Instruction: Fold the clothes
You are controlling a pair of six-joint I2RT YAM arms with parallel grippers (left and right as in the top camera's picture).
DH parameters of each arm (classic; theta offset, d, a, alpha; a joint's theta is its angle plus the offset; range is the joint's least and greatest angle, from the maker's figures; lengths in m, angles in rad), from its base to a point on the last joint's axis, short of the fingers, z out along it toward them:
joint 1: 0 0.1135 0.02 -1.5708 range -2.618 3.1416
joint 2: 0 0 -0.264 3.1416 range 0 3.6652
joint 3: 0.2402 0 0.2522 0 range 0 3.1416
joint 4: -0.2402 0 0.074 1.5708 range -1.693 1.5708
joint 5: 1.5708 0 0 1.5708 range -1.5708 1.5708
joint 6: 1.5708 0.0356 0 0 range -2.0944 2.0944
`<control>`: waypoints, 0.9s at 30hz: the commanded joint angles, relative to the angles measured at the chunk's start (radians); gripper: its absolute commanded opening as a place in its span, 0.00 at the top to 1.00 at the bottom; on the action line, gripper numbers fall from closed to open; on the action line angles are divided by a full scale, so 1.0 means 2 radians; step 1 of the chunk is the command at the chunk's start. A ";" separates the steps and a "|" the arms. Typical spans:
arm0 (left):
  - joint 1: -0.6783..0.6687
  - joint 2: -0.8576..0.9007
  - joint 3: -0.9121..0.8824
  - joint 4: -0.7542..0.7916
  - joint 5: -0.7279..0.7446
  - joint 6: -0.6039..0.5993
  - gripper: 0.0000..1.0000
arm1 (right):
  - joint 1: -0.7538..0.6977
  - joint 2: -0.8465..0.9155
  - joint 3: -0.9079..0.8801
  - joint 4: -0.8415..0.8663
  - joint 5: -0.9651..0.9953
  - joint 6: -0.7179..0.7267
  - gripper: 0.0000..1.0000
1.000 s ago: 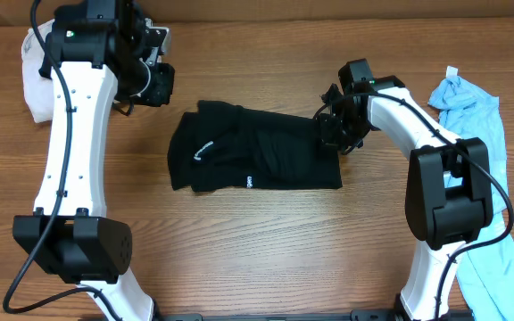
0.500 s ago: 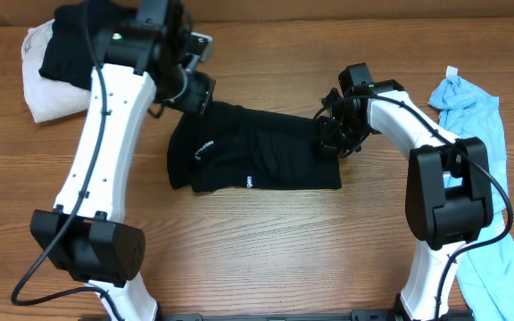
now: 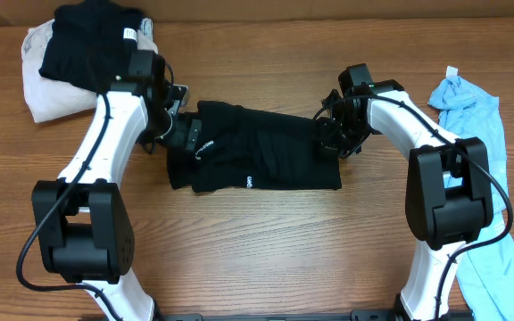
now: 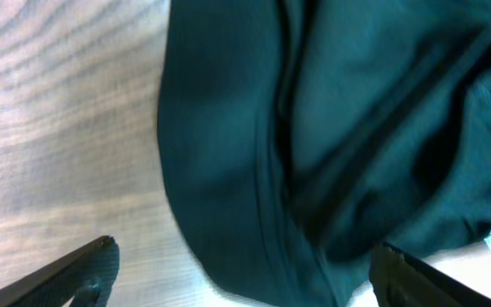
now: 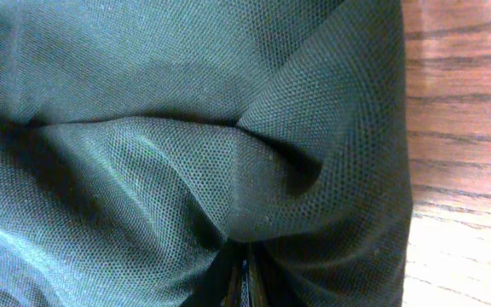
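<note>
Black shirt mesh bunches into my right pincer, which is clamped tight on the garment's right edge, I judge to anchor that end. My left pincer hangs with its jaws wide apart over the shirt's left edge, gripping nothing, probably lining up a grab for the fold. The shirt lies mid-surface, with 3 other garments set aside: a black garment on a cream one far left and a light blue garment far right.

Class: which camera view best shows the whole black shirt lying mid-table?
Overhead: the black shirt lies wholly in frame, outline and white marks visible. Left wrist shows only one curved edge; right wrist only bunched mesh weave.
</note>
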State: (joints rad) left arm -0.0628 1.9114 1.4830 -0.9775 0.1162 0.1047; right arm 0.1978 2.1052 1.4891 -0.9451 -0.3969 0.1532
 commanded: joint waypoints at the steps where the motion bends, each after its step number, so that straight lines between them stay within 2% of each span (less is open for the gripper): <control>1: 0.006 -0.007 -0.047 0.052 0.005 0.000 0.02 | 0.002 0.000 -0.005 -0.006 -0.007 0.000 0.92; 7: 0.012 -0.006 -0.115 0.158 0.003 0.000 0.03 | 0.002 0.000 -0.005 -0.019 0.002 0.000 0.89; 11: 0.015 -0.002 -0.136 0.200 0.004 0.000 0.09 | 0.002 0.000 -0.005 -0.022 0.001 0.000 0.89; 14: 0.015 0.003 -0.142 0.214 0.007 0.000 0.17 | 0.002 0.000 -0.005 -0.026 0.002 0.000 0.89; 19: 0.015 0.023 -0.142 0.216 0.022 0.000 0.40 | 0.002 0.000 -0.005 -0.027 0.002 0.000 0.89; 27: 0.015 0.064 -0.142 0.211 0.021 -0.014 0.38 | 0.002 0.000 -0.005 -0.029 0.002 -0.002 0.89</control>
State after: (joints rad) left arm -0.0429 1.9587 1.2194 -0.5446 0.1486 0.1036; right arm 0.1982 2.1052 1.4891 -0.9985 -0.3954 0.1532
